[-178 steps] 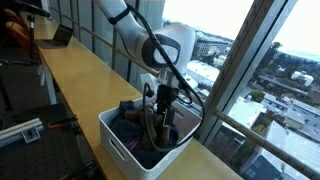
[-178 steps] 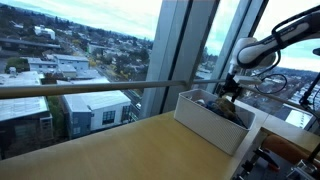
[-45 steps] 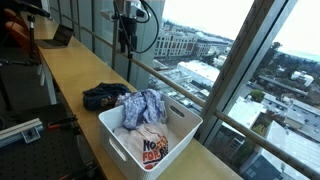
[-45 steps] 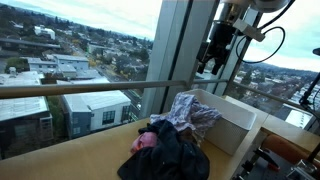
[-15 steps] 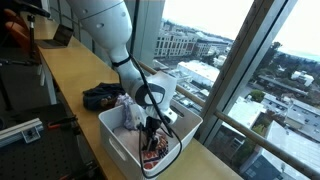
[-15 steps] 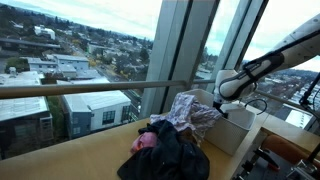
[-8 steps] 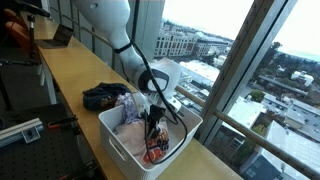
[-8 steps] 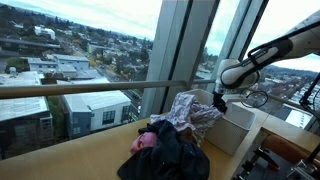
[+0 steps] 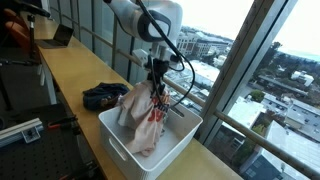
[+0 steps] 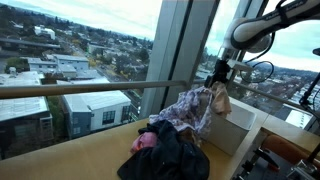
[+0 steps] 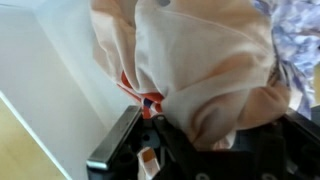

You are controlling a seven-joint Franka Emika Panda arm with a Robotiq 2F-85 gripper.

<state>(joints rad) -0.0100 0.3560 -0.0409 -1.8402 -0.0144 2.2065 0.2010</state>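
Note:
My gripper (image 9: 156, 86) is shut on a beige cloth with red print (image 9: 142, 122), which hangs from the jaws above the white bin (image 9: 125, 153). In another exterior view the gripper (image 10: 217, 80) holds the same beige cloth (image 10: 219, 101) over the bin (image 10: 238, 130). The wrist view is filled by the beige cloth (image 11: 200, 60), bunched between the black fingers (image 11: 125, 140), with the white bin wall (image 11: 50, 70) beneath. A lilac patterned cloth (image 10: 188, 105) drapes over the bin's rim. A dark garment (image 10: 172, 155) with a pink piece (image 10: 145, 141) lies on the wooden counter beside the bin.
The wooden counter (image 9: 70, 75) runs along tall windows with a metal rail (image 10: 90, 88). The dark garment (image 9: 102, 96) lies behind the bin. A laptop (image 9: 60, 38) sits at the counter's far end. Lab gear (image 9: 20, 130) stands below the counter's edge.
The gripper has shut on the beige cloth inside the bin and risen, lifting the cloth partly out of the bin.

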